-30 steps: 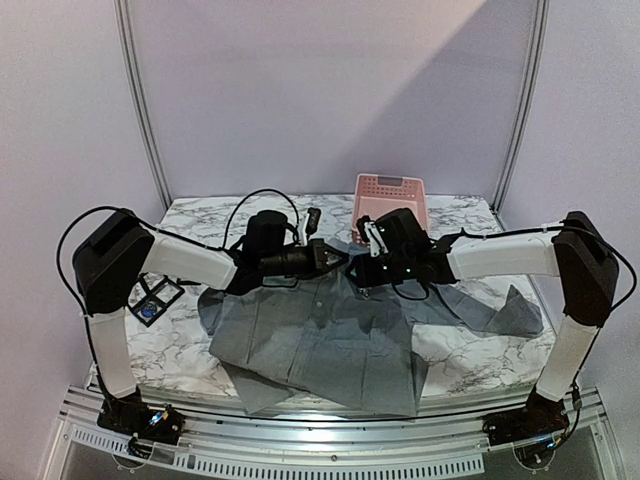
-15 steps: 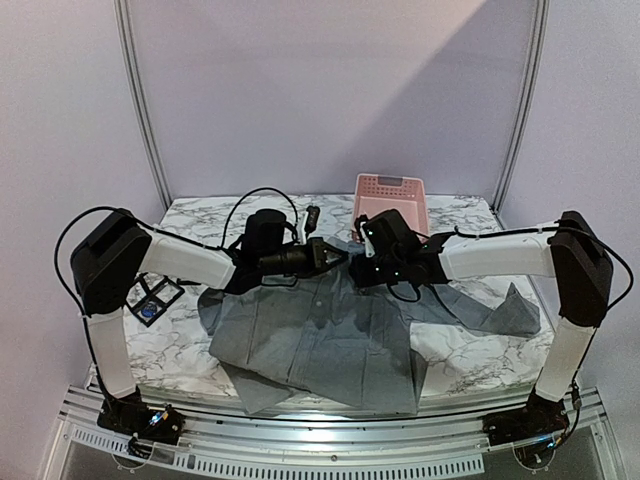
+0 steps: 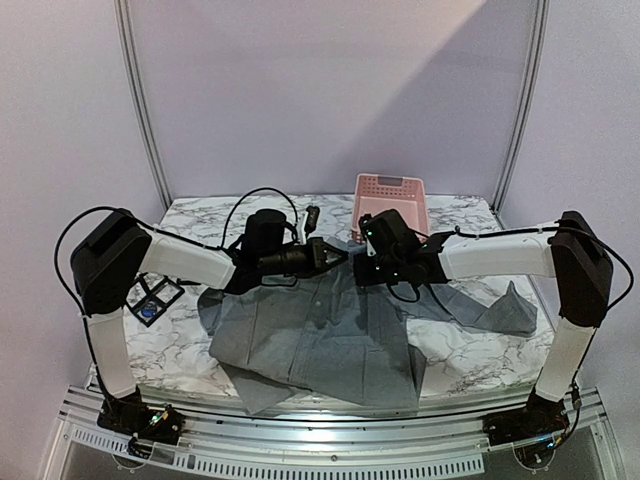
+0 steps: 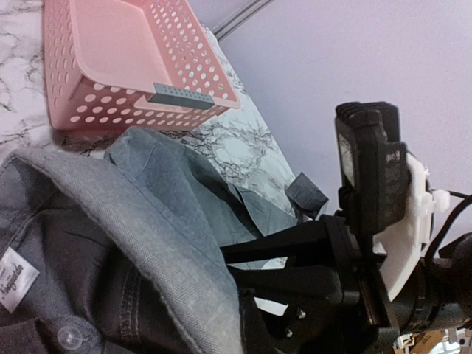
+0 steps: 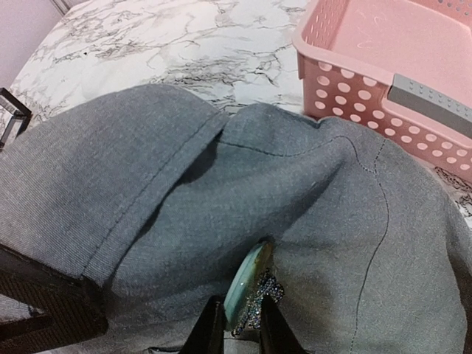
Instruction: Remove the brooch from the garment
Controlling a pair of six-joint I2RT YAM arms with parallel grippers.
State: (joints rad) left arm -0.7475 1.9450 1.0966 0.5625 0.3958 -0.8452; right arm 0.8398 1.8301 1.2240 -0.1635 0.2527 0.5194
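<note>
While the left pincer [image 3: 328, 256] is clenched on the garment [image 5: 147, 184], the right pincer [image 5: 242, 328] brackets the brooch [image 5: 247, 297] pinned there; grasp cannot be confirmed. Risk: shallow hold slips, or pulling tears fabric.

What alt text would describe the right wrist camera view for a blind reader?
The right gripper pinches a pale green, sparkly-edged brooch standing on edge on a grey garment. A pink basket sits on the marble table behind.
</note>
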